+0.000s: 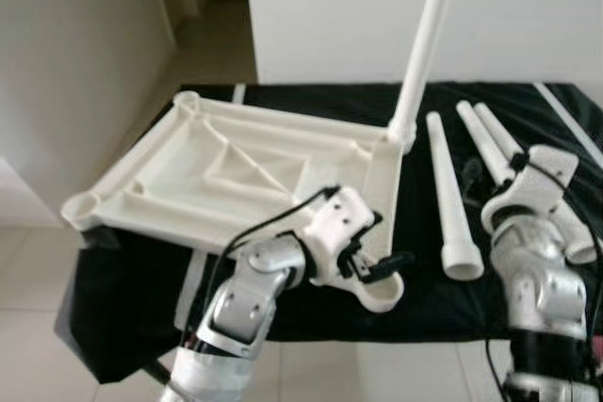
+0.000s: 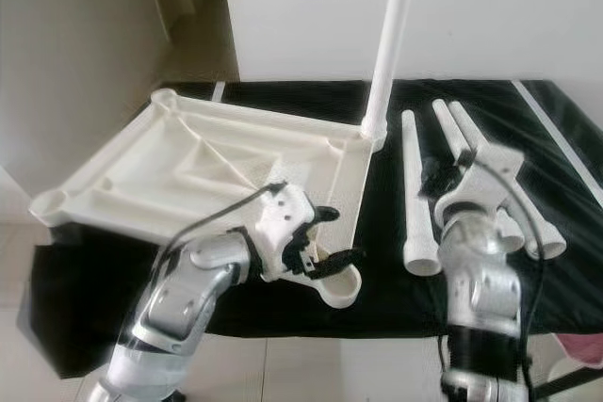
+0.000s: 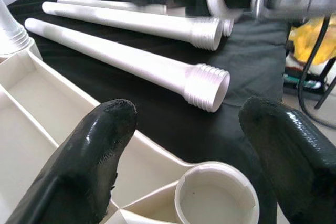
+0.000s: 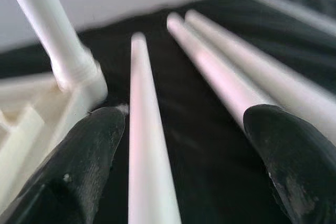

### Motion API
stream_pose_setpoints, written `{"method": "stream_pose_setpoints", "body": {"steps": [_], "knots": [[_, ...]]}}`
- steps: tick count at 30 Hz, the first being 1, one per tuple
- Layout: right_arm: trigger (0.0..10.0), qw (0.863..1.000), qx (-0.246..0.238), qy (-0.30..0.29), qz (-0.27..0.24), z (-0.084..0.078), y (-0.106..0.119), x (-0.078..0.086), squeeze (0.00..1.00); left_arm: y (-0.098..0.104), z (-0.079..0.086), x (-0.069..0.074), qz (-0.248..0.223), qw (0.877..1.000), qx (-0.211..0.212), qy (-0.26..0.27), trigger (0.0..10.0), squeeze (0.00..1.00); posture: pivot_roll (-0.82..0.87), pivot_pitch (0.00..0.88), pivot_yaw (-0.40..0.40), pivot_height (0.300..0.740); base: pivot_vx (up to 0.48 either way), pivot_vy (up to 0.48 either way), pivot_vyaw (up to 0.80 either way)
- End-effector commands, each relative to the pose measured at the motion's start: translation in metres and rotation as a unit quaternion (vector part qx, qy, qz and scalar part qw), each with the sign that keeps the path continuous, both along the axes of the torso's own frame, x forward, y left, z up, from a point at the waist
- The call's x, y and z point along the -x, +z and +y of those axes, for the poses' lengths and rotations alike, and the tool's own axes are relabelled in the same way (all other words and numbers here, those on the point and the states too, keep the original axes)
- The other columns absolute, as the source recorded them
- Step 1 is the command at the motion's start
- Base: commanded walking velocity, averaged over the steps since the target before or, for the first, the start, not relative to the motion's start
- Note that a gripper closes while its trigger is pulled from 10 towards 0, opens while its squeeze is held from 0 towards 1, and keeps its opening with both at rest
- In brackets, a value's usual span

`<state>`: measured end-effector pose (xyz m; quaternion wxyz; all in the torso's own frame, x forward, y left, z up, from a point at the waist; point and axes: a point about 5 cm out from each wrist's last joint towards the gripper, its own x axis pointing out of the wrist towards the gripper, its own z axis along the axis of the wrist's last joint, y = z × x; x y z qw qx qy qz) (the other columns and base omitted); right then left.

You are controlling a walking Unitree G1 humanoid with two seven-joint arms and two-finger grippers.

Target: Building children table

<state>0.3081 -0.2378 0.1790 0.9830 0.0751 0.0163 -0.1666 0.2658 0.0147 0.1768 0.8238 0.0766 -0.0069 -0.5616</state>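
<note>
The white tabletop [image 1: 236, 171] lies upside down on the black cloth [image 1: 424, 298], with one leg [image 1: 426, 40] standing in its far right corner. The left gripper [image 1: 382, 270], fingers apart, is at the near right corner socket [image 3: 215, 195]. The right gripper [image 4: 178, 150], fingers apart, hovers over three loose legs [image 1: 452, 200] near the cloth's right edge.

Silver jointed arms [image 1: 250, 303], black cables, black jaws
</note>
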Motion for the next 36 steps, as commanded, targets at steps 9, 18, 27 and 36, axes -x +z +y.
{"method": "stream_pose_setpoints", "body": {"steps": [9,18,27,36], "knots": [[10.0,0.999,-0.024,0.013,0.032,0.0,-0.007,-0.012,0.0,0.002,0.002,0.002,0.001,1.0,0.001,0.002,10.0,0.0,0.04,0.0,-0.013,0.74,0.0,0.0,0.0],[10.0,0.998,-0.027,0.022,0.056,0.0,-0.011,-0.016,0.0,0.002,0.002,0.003,0.004,1.0,-0.002,0.001,10.0,0.0,0.04,0.0,-0.01,0.74,0.0,0.0,0.0],[10.0,0.993,-0.025,0.035,0.113,0.001,-0.019,-0.02,0.0,0.002,0.001,0.004,0.008,1.0,-0.006,-0.002,10.0,0.0,0.05,0.0,-0.006,0.74,0.0,0.0,0.0],[10.0,0.983,-0.056,0.022,0.173,0.0,-0.018,-0.029,0.0,0.0,-0.001,0.01,0.021,1.0,-0.006,-0.009,10.0,0.0,0.04,0.0,0.004,0.74,0.0,0.0,0.0]]}}
